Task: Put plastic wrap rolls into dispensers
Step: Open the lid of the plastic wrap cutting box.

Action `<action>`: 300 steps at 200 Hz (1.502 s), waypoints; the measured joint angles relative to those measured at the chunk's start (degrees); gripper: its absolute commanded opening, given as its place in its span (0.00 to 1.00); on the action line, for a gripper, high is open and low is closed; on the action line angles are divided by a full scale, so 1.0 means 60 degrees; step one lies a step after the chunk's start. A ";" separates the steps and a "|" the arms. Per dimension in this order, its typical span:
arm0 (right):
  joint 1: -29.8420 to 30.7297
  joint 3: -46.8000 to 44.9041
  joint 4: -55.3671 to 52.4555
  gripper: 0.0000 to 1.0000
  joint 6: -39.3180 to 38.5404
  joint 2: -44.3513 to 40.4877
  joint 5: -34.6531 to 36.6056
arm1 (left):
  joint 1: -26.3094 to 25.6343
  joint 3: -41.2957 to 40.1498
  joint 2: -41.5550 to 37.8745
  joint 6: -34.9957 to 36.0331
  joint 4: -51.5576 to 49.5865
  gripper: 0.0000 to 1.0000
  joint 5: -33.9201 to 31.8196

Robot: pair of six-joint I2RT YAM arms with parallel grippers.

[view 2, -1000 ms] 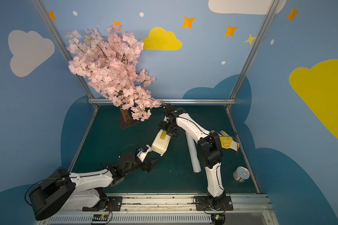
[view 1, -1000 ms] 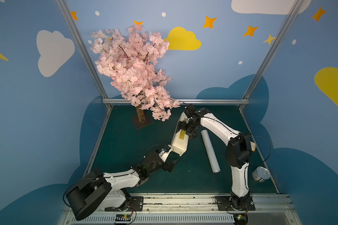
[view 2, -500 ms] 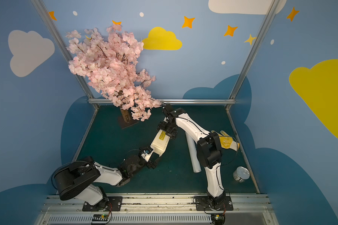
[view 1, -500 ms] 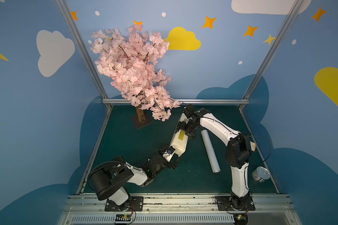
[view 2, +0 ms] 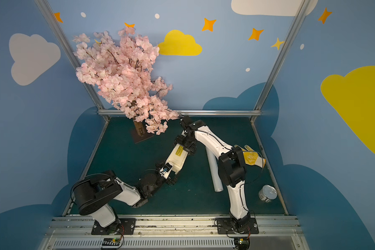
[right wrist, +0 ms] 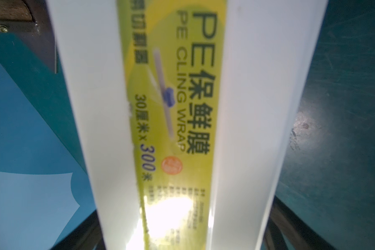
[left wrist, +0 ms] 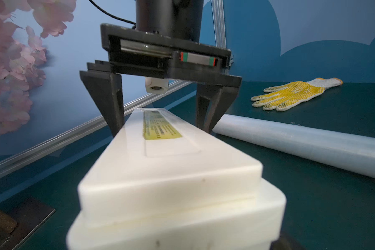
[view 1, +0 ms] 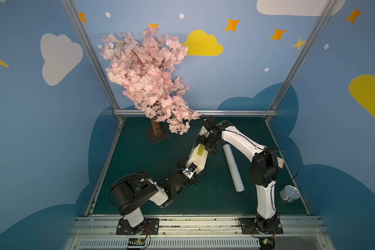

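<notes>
Left arm swung inward: left gripper (view 1: 191, 173), wide open, at dispenser (view 1: 198, 159) near end. Right gripper (left wrist: 161, 131) clamps far end. Lift lid (left wrist: 171, 166) evenly.

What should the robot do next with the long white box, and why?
Probably ease the open left gripper under the lid's near end and lift it. The dispenser is still closed, the plastic wrap roll lies on the mat beside it, and the right gripper seems to clamp its far end steady.
</notes>
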 measured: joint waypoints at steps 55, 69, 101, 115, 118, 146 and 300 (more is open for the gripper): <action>-0.0022 0.0000 0.0062 0.91 0.0036 0.0000 -0.0058 | -0.0007 0.0186 0.0226 0.0259 0.0073 0.95 -0.0291; -0.0022 0.0000 0.0073 0.91 0.0062 0.0000 -0.0069 | -0.0007 0.0182 0.0226 0.0299 0.0073 0.93 -0.0331; -0.0029 0.0000 0.0098 0.91 0.0124 0.0000 -0.0087 | -0.0040 0.0182 0.0288 0.0382 0.0102 0.82 -0.0426; -0.0051 0.0000 0.0102 0.91 0.0127 0.0004 -0.0124 | -0.0062 0.0182 0.0357 0.0397 0.0164 0.65 -0.0459; -0.0058 0.0000 0.0098 0.91 0.0135 0.0007 -0.0142 | -0.0062 0.0182 0.0364 0.0393 0.0171 0.60 -0.0466; -0.0102 0.0000 0.0117 0.91 0.0127 0.0007 -0.0277 | -0.0098 0.0182 0.0364 0.0397 0.0229 0.43 -0.0630; -0.0583 0.0386 -0.0550 0.87 -0.0630 0.0055 -0.1231 | -0.0270 0.0186 -0.1290 -0.0229 -0.2040 0.02 -0.1133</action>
